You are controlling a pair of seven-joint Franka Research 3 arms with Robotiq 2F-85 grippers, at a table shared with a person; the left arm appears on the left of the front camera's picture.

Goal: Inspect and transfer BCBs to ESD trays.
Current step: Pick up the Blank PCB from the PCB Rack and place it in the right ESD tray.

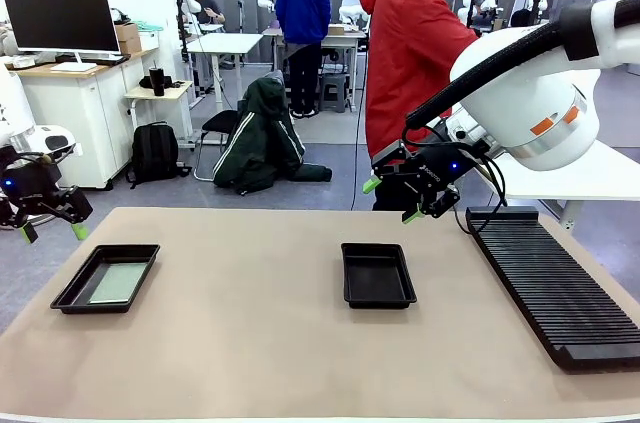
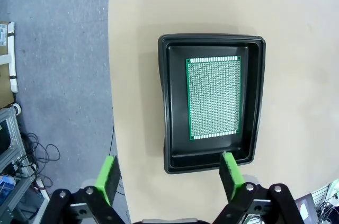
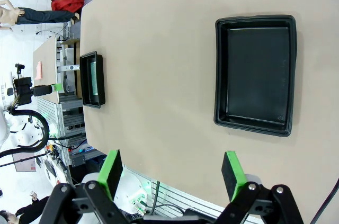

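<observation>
Your L hand (image 1: pixel 53 232), spread and empty, hangs at the L edge of the table (image 1: pixel 250 343), by the L tray (image 1: pixel 70 293) holding one BCB (image 1: pixel 117 283) flat; your R hand (image 1: pixel 392 200), also spread, hovers near the bare mid tray (image 1: pixel 378 275).

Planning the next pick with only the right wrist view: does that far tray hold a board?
Observer: Yes. The left wrist view shows one BCB lying flat on the left tray floor.
Operator: Where is the left end effector?
Observer: The left end effector hovers open and empty near the left edge of the table, by that tray.
Operator: Anything off to my right?
Observer: A long black slotted rack lies along the table's right side, to the right of the empty tray.
</observation>
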